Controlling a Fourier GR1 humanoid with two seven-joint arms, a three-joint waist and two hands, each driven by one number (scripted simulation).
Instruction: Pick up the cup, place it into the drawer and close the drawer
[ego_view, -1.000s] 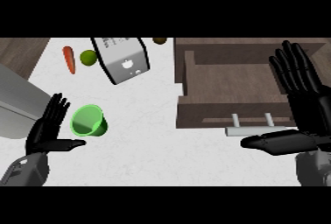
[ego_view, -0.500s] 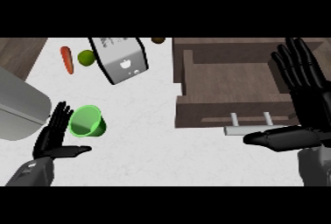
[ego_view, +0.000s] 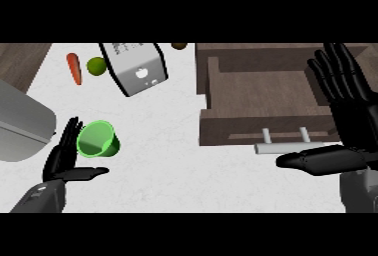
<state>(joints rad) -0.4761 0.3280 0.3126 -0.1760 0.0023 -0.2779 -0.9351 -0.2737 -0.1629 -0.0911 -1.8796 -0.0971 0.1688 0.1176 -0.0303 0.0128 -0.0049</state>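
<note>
two grey forearms — smooth and rounded — each ending in a glossy black robot hand: left robot hand (ego_view: 63, 160), right robot hand (ego_view: 347, 115), long segmented fingers.

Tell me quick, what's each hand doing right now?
Left hand: open, fingers straight beside the green cup, holding nothing.
Right hand: open, empty.

White counter (ego_view: 177, 165). Green cup (ego_view: 98, 140) at 9 o'clock, standing upright, mouth facing up. Carrot (ego_view: 73, 68) at 11 o'clock, lime (ego_view: 97, 65) just beside it to the right. Grey box with a printed label (ego_view: 135, 66) at 12 o'clock, tilted. Small brown round thing (ego_view: 179, 45) at the top edge, cut off. Large grey object (ego_view: 22, 125) at 9–10 o'clock, partly out of view. Open wooden drawer (ego_view: 262, 95) at 1–3 o'clock, handle (ego_view: 284, 146) toward the viewer.
</note>
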